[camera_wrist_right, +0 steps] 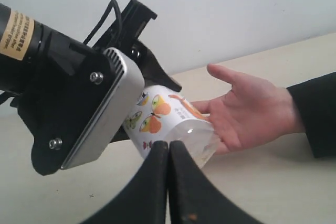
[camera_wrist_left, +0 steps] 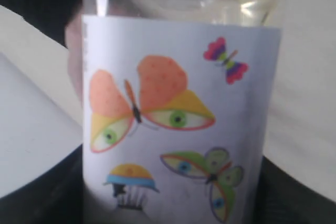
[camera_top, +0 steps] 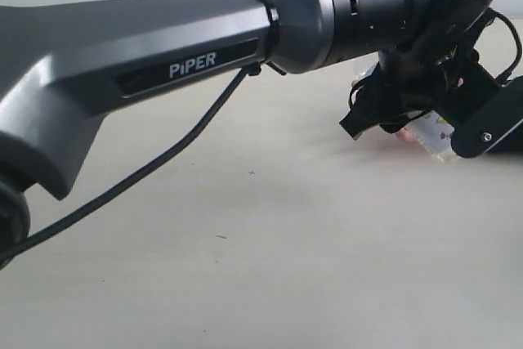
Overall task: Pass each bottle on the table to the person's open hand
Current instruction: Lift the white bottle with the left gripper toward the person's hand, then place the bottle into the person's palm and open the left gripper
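You're at the hand-over step. L hand (camera_wrist_right: 157, 95) is pinching the bottle (camera_wrist_right: 173, 124) by its butterfly-label body. It's tipped over, with its clear end right at the person's open hand (camera_wrist_right: 252, 111), held palm-up over the bench (camera_wrist_right: 273, 192). Can't tell if plastic touches skin yet. R hand (camera_wrist_right: 169, 177) is pressed together, empty, low in front of the bottle. Next, I'd judge: ease the bottle fwd till it sits in the palm, then spread the L hand slowly & back off w/o snagging the person's fingers. No other bottles in view, so overall progress is unclear.
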